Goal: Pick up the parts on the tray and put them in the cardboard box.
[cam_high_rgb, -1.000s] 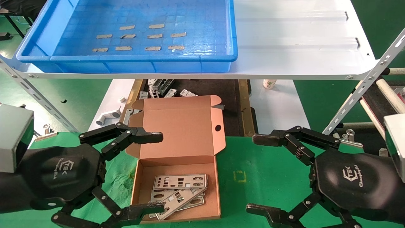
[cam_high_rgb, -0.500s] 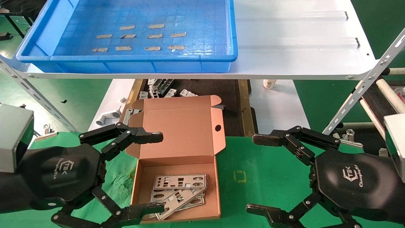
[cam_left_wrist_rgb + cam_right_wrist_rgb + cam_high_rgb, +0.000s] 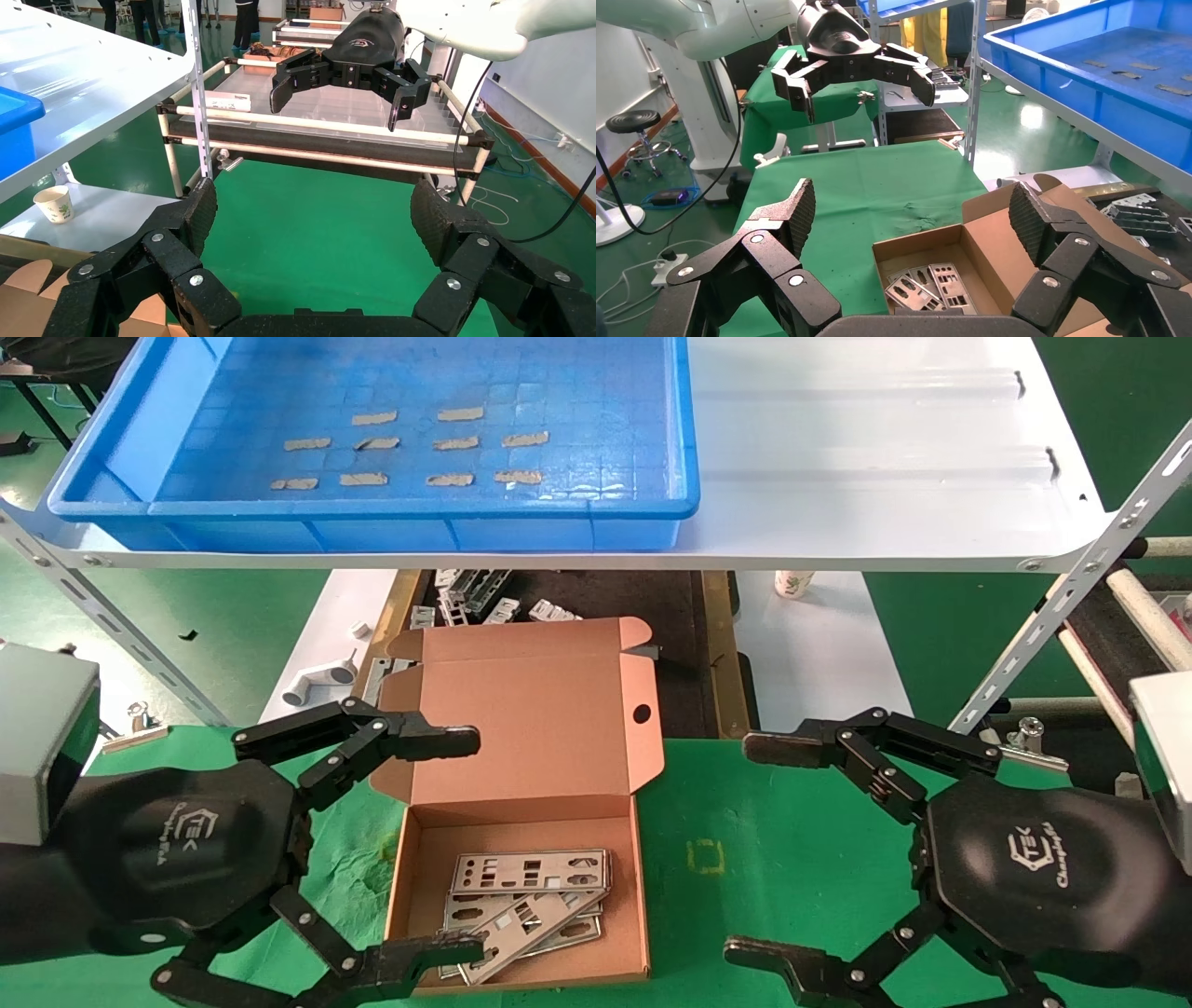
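1. While the two earlier head views and the present one match in every detail, nothing has changed over the last second — both arms sit where they were, and the plates lie as they did.
2. The large shallow bright-blue plastic tray (image 3: pixel 410 509) on the white shelf holds no parts; only short strips of tan tape (image 3: pixel 452 443) show on its grid floor.
3. The thin flat silver metal plates with punched cutouts (image 3: pixel 526 901) lie in a loose stack inside the small brown corrugated cardboard box (image 3: pixel 400 868), which sits open on the green cloth (image 3: pixel 745 840) with its hinged lid (image 3: pixel 531 728) leaning back.
4. Judged from this, the transfer looks finished, and the stillness reads as the end of the task rather than a pause before another pick.
5. The top plate lies flat with its long axis running left to right, parallel to the box's back wall; the plates beneath are skewed, their long axes running diagonally from the near left up toward the far right.
6. The left gripper (image 3: pixel 466 845) hangs at the box's left side with fingers spread wide, holding nothing.
7. The right gripper (image 3: pixel 759 850) hovers over the cloth to the right of the box, well apart from it — fingers likewise wide and empty.
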`<action>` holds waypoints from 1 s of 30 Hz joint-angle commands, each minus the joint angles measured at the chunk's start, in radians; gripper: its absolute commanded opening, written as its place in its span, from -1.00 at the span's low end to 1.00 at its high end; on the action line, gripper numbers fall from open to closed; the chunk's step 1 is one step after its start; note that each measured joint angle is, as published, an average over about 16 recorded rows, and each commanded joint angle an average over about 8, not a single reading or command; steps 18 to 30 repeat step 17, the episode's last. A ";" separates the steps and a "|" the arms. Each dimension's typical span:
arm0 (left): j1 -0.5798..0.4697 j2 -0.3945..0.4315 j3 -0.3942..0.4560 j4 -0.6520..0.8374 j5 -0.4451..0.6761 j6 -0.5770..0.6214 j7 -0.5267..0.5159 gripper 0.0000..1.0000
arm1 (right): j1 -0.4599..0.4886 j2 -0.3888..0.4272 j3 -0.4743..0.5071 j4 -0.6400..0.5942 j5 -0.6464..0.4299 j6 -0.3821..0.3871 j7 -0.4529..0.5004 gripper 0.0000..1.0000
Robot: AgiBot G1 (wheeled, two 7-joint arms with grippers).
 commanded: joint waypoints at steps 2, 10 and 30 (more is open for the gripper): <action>0.000 0.000 0.000 0.000 0.000 0.000 0.000 1.00 | 0.000 0.000 0.000 0.000 0.000 0.000 0.000 1.00; 0.000 0.000 0.000 0.000 0.000 0.000 0.000 1.00 | 0.000 0.000 0.000 0.000 0.000 0.000 0.000 1.00; 0.000 0.000 0.000 0.000 0.000 0.000 0.000 1.00 | 0.000 0.000 0.000 0.000 0.000 0.000 0.000 1.00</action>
